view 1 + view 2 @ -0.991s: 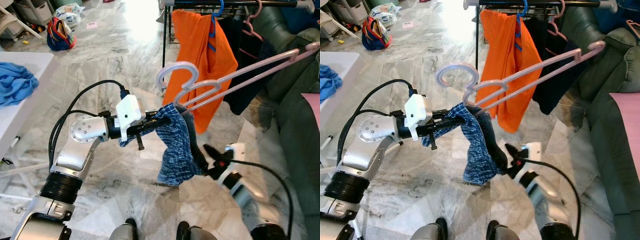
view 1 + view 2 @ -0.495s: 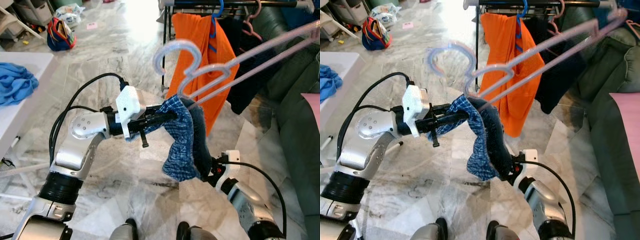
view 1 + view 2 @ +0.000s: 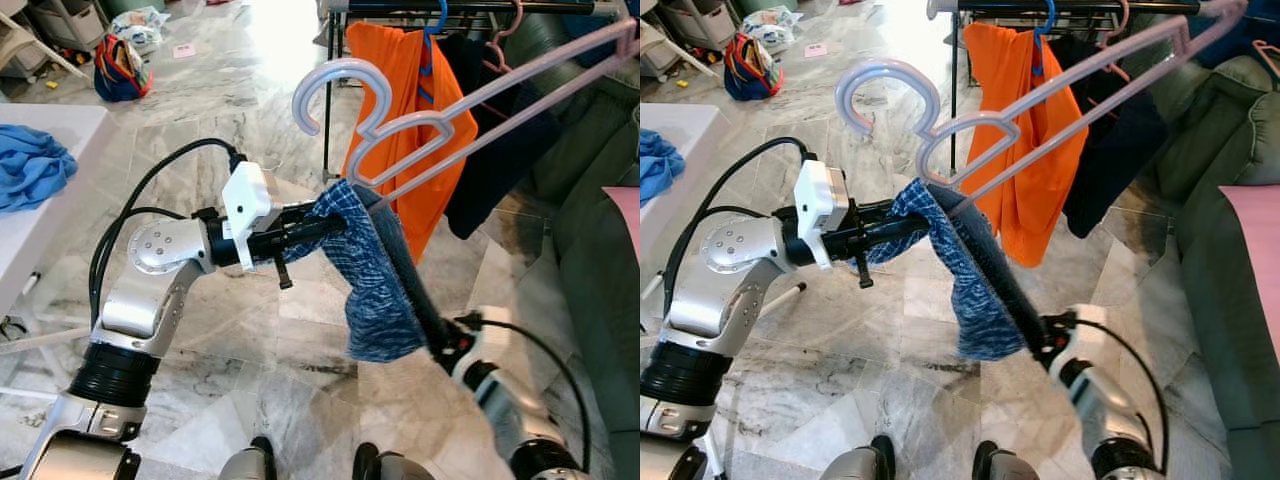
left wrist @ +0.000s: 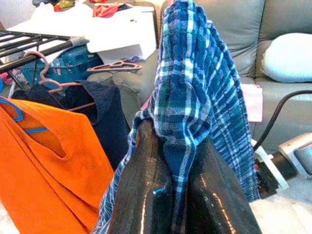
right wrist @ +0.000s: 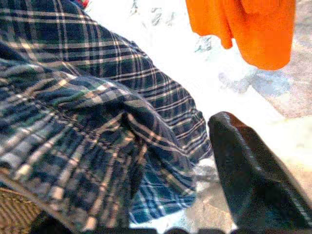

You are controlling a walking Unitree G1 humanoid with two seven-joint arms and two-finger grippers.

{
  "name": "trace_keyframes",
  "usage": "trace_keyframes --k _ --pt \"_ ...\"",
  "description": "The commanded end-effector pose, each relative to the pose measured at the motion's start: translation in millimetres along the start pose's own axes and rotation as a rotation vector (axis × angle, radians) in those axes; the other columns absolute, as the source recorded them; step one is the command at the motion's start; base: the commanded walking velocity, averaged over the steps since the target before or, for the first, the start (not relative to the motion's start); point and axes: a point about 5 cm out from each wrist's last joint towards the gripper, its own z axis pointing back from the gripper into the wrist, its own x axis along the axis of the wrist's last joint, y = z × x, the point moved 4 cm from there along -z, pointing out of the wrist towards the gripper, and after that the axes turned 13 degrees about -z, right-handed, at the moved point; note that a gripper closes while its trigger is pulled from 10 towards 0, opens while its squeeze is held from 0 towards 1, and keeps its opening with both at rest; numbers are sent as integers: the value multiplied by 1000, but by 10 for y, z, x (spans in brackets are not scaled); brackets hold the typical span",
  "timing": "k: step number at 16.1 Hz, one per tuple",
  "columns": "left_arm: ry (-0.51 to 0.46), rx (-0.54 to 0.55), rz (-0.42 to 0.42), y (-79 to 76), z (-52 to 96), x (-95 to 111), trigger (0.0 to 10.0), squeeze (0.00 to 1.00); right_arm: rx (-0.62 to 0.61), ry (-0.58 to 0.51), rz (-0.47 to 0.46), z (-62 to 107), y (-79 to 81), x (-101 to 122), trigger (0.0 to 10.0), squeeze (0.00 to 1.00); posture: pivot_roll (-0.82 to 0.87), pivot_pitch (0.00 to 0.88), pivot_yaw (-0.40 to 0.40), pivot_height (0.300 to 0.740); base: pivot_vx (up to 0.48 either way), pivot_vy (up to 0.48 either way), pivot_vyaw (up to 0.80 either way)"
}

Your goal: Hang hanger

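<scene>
Pink hanger [image 3: 470,105] carried aloft with a plaid cloth [image 3: 375,270].
The left gripper [image 3: 330,222] clenches the cloth just under the hanger's hook; the right gripper [image 3: 440,335], lower right, is open at the cloth's hanging end.

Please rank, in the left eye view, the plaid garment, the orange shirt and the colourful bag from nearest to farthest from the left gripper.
1. Plaid garment: pinched in the left gripper.
2. Orange shirt: hanging on the rack ahead, to the right.
3. Colourful bag: on the floor, far left.
</scene>
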Motion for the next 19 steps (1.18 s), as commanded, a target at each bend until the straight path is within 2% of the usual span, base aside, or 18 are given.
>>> trace_keyframes --k 1,3,6,7,10,12,13,15,16,19 --pt "-9 40 -38 120 55 64 0 0 -69 -3 -26 99 -167 -37 0 0 76 238 -4 740 0 0 0" --pt "1 42 -34 122 69 35 0 0 -83 -19 -32 121 -209 5 0 0 74 238 -3 740 0 0 0" --pt "65 64 13 76 177 -197 0 0 -65 -105 -34 181 -269 279 0 0 64 235 2 740 0 0 0" --pt "99 60 26 23 240 -304 0 0 -54 -127 -26 203 -278 373 0 0 60 235 3 740 0 0 0" --pt "197 101 92 -76 497 -625 0 0 -104 -198 -24 328 -444 690 0 0 53 234 5 740 0 0 0" --pt "205 115 137 -127 570 -697 0 0 -134 -227 -29 368 -504 846 0 0 53 236 -1 740 0 0 0" --pt "168 99 201 -221 593 -697 0 0 -173 -244 -6 366 -527 1029 0 0 51 237 -3 740 0 0 0" --pt "149 87 244 -278 593 -703 0 0 -189 -260 7 341 -507 1153 0 0 51 236 -5 740 0 0 0" --pt "132 58 280 -359 585 -715 0 0 -186 -283 -1 278 -429 1333 0 0 51 236 -8 740 0 0 0" --pt "93 -69 371 -589 494 -683 0 0 -226 -236 26 58 -252 1490 0 0 51 233 -13 740 0 0 0"
